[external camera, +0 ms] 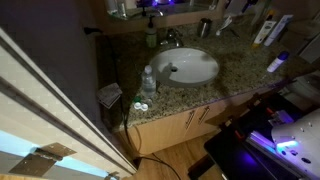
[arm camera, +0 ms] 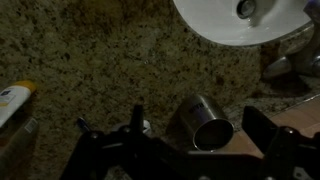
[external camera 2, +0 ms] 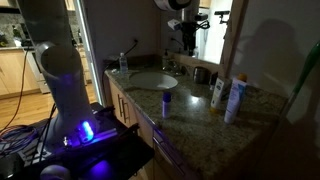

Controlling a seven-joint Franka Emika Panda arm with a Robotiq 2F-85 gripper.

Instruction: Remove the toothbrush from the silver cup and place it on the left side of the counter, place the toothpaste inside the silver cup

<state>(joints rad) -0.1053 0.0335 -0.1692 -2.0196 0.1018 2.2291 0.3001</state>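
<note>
Silver cup upright at the back of the granite tabletop, just beside the faucet and near the rim of the white sink basin. Mouth turned toward the wrist camera, dark inside, no toothbrush handle showing.

Gripper poised above the cup, fingers spread wide to either side of it, holding nothing and not touching it. In an exterior view, well up over the faucet.

Judging by the bare mouth, brush step not yet done, a white toothbrush lying just beside the cup; toothpaste step still to come.

Next move: toward the toothbrush beside the cup. Yellow-and-white tube at the left edge of the wrist view; tall white tube standing well apart from the cup. Cannot tell which holds toothpaste. Then a grasp across the toothbrush, a lift, and an end-first lowering into the small mouth without tipping the cup.
</note>
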